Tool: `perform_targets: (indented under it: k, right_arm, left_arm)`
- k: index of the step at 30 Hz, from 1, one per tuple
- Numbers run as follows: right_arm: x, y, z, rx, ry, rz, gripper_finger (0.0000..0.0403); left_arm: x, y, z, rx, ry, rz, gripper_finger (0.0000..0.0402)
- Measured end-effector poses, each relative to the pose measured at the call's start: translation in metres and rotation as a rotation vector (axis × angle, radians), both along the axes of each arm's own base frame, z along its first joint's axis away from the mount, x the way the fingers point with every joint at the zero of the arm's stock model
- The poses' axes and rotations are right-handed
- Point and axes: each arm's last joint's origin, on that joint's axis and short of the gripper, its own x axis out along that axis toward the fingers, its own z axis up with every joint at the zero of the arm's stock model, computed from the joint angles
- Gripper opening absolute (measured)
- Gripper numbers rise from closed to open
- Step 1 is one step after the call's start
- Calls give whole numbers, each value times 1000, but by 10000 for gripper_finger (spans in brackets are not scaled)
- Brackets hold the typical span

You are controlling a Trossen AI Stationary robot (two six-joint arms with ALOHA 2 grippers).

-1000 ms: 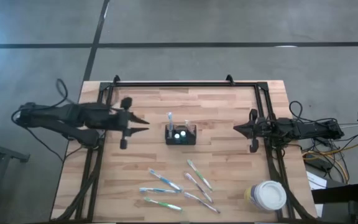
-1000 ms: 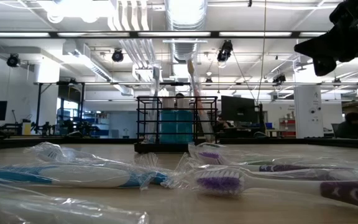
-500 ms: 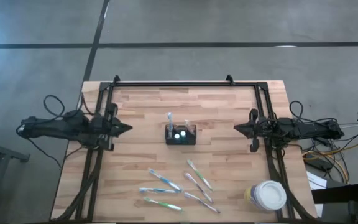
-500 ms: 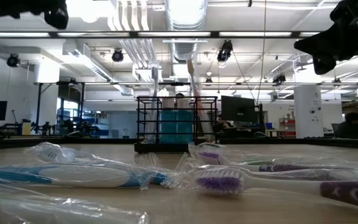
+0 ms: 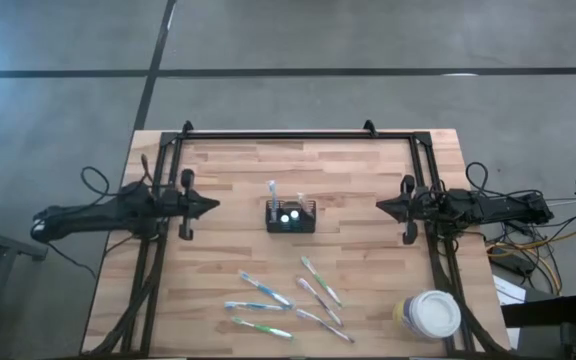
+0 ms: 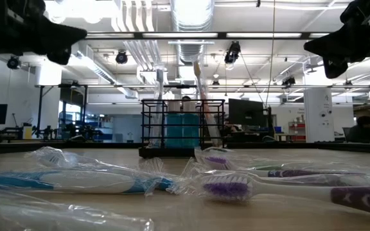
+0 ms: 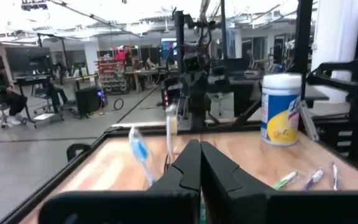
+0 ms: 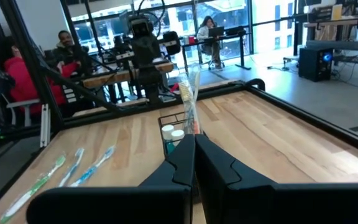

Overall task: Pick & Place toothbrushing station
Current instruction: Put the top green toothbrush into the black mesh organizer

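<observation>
The black wire-mesh caddy (image 5: 308, 224) stands on its base at mid-table. It holds two white-capped tubes (image 5: 288, 215) and two upright toothbrushes (image 5: 272, 190). Several wrapped toothbrushes (image 5: 265, 290) lie flat on the wood near the front edge, also close up in the low view (image 6: 227, 187). My left gripper (image 5: 215, 205) hovers shut and level at the table's left side, pointing at the caddy, with nothing in it (image 7: 199, 165). My right gripper (image 5: 379, 207) hovers shut at the right side, facing the caddy (image 8: 194, 155).
A large wipes canister with a white lid (image 5: 430, 313) stands at the near right corner. A black frame rail (image 5: 298, 135) runs along the far edge and down both sides. Bare wood lies between each gripper and the caddy.
My left gripper has drawn back from beside the caddy toward the table's left edge and come down, and its fingers have shut with nothing in them. In the low view it has sunk into the picture's upper left. The right arm and all objects have kept still.
</observation>
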Motion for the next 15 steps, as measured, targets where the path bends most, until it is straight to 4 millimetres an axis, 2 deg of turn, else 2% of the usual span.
perform_targets:
  k: [9, 15]
  right_arm:
    - [0, 0, 0, 16, -3, -6, 8]
    - [3, -2, -3, 44, 27, -96, 8]
  left_arm:
    - [0, 8, -34, -12, 87, 54, 3]
    - [-1, 9, -36, 0, 102, 65, 4]
